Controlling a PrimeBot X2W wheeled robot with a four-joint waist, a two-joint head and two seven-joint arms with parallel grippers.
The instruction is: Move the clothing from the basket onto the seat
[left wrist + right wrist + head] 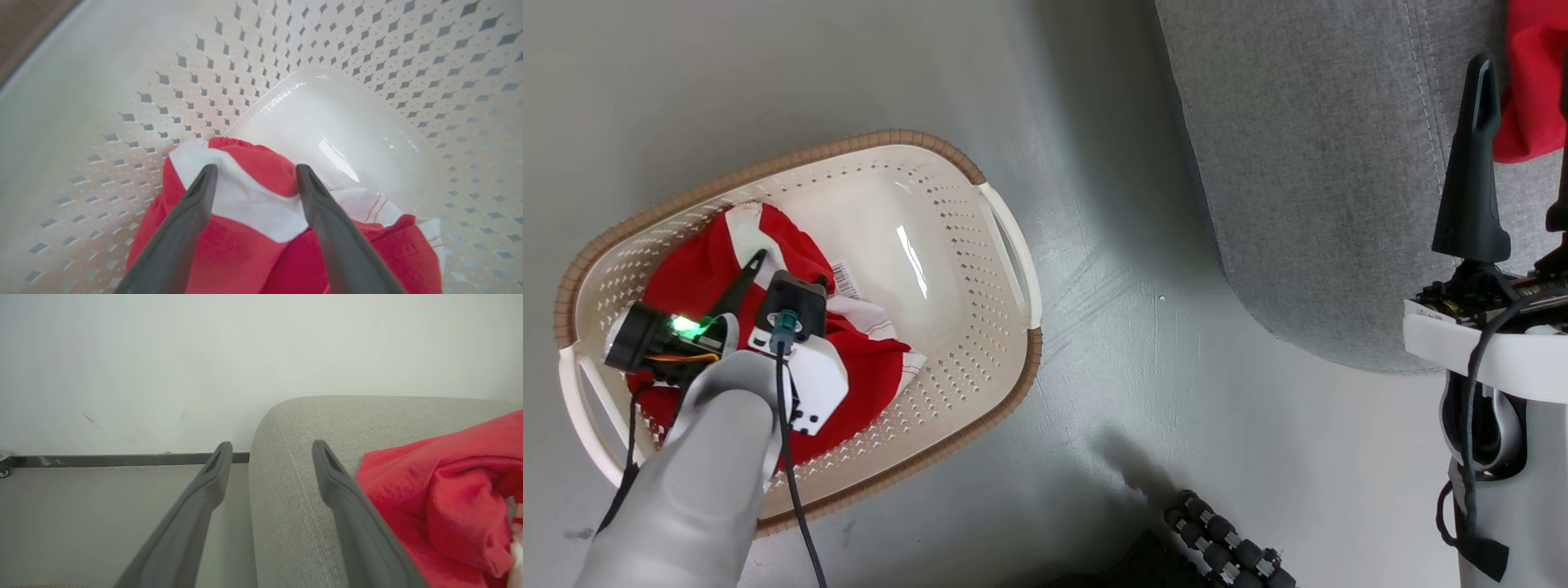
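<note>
One red garment with white trim [858, 359] lies crumpled mostly in the left half of the cream basket [980, 343]. My left gripper [768, 273] is down inside the basket, open. In the left wrist view its fingers [196, 200] straddle the white band of that garment [249, 204], tips touching the fabric. A second red garment [1531, 73] rests on the grey seat [1323, 163] at the upper right. My right gripper [1525, 82] hovers open over the seat's edge, the garment [449, 490] just right of its right finger [339, 486], nothing between the fingers.
The basket's right end [347, 130] is bare glossy plastic. Grey floor [1143, 343] separates basket and seat. My base's black rollers [1225, 547] show at the bottom. A pale wall with a dark skirting board [122, 459] stands beyond the seat.
</note>
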